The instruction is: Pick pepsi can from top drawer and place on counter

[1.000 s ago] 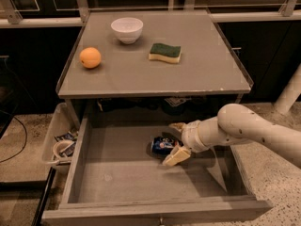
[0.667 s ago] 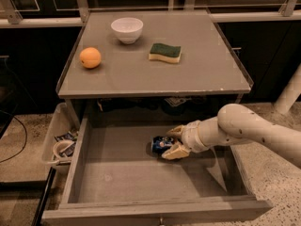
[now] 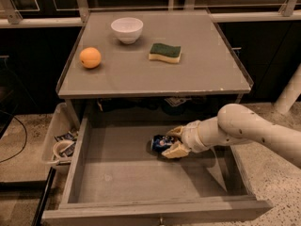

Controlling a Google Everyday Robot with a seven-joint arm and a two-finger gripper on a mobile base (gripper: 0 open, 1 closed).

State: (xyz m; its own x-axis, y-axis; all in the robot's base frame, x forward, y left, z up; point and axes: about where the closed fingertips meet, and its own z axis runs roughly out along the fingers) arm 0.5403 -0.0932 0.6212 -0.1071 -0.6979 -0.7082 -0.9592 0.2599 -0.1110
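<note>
The pepsi can, dark blue with white markings, lies on its side in the open top drawer, right of the middle. My gripper reaches in from the right, and its pale fingers sit one on each side of the can's right end, shut on it. The can rests low, at the drawer floor. The counter is the grey top above the drawer.
On the counter stand a white bowl, an orange and a green-and-yellow sponge. A pale bin with a mug and clutter hangs left of the drawer. The counter's front edge overhangs the drawer's back part.
The fingers have closed in on the can's right end; a second ago they stood wider around it. The can and arm have barely shifted.
</note>
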